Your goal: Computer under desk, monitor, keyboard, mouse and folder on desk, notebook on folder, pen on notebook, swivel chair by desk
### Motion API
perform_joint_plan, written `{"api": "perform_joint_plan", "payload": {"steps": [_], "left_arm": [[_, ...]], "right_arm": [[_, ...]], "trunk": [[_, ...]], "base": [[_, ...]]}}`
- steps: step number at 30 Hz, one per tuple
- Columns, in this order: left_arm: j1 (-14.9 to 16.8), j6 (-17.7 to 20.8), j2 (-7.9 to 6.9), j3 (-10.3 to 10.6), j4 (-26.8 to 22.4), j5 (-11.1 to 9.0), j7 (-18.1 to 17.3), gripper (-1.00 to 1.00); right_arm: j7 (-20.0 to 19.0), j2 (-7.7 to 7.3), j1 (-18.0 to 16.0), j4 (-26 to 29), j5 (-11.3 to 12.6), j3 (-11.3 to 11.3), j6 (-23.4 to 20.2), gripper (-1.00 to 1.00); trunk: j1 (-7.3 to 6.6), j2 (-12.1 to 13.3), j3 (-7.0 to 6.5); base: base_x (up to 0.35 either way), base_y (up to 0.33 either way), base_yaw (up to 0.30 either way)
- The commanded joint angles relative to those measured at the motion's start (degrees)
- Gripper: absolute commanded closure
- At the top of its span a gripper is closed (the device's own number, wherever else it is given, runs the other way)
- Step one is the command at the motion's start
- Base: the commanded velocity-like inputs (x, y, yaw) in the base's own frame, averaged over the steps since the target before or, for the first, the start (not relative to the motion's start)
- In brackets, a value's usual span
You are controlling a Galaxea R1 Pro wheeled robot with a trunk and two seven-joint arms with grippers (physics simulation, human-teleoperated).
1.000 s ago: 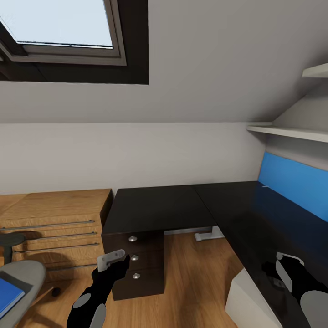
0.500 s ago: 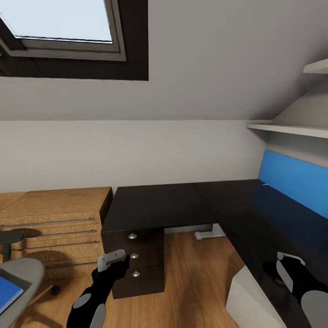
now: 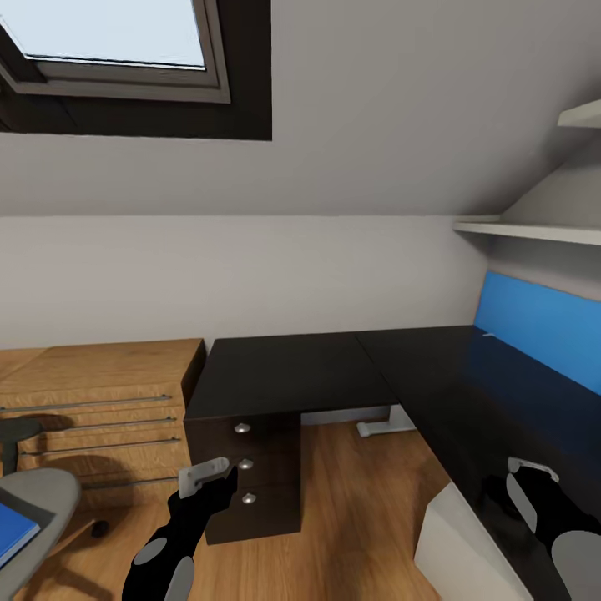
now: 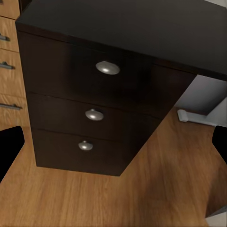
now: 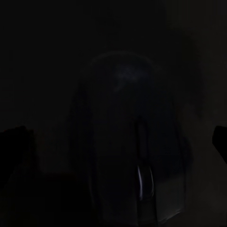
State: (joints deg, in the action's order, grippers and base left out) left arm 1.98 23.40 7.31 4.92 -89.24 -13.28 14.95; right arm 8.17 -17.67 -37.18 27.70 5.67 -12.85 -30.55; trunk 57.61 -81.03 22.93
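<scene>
Head view: the black flat-topped desk [image 3: 434,367] with its bright blue back panel [image 3: 542,325] runs from the middle of the frame down to the lower right, one long white foot [image 3: 380,427] showing beneath it on the warm wood floor [image 3: 351,509]. At its left end stands a black drawer unit with three round silver knobs [image 3: 250,476], and left of that a low light-wood chest with thin metal rails [image 3: 100,417]. At the lower left edge is the grey upholstered seat of the swivel chair [image 3: 37,501], and on it a corner of the thin bright-blue folder [image 3: 10,534]. A dark-framed skylight [image 3: 117,50] fills the upper left; white wall shelves [image 3: 534,229] sit at the upper right. The left gripper [image 3: 204,476] hangs in front of the drawer unit, lower left of centre; the right gripper [image 3: 526,484] is low at the right over the desk's edge. From here I cannot tell how either claw is set.

Left wrist view: the drawer unit's front [image 4: 94,118] lies ahead with its three knobs. Dark finger shapes sit at opposite edges of the frame, well apart, so this claw is released and grasps nothing.

Right wrist view: nearly black. A dim, rounded, mouse-like dark shape [image 5: 132,156] lies ahead between dark finger shapes at the frame's edges, which are spread wide, clear of it.
</scene>
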Motion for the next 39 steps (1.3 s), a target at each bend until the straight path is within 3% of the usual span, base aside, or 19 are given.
{"api": "perform_joint_plan", "payload": {"steps": [1, 16, 17, 39], "left_arm": [[0.0, 0.2, -0.01, 0.1, -0.1, -0.6, 0.5, -1.00], [0.0, 0.2, -0.05, 0.1, 0.0, -0.6, 0.5, -1.00], [0.0, 0.2, -0.04, 0.1, 0.0, -0.6, 0.5, -1.00], [0.0, 0.2, -0.10, 0.0, 0.5, -0.5, 0.5, -1.00]], "right_arm": [[0.4, 0.00, 0.0, -1.2, 0.5, 0.0, -0.2, -1.00], [0.4, -0.05, 0.0, -1.1, 0.3, 0.0, 0.0, -1.00], [0.4, -0.02, 0.0, -1.1, 0.2, 0.0, 0.0, 1.00], [0.4, 0.38, 0.1, -0.6, 0.2, 0.3, 1.1, 1.00]], "trunk": [[0.23, -0.4, 0.26], [0.23, -0.4, 0.26], [0.23, -0.4, 0.26], [0.23, -0.4, 0.26]], "base": [[0.000, 0.000, 0.000], [0.000, 0.000, 0.000], [0.000, 0.000, 0.000], [0.000, 0.000, 0.000]]}}
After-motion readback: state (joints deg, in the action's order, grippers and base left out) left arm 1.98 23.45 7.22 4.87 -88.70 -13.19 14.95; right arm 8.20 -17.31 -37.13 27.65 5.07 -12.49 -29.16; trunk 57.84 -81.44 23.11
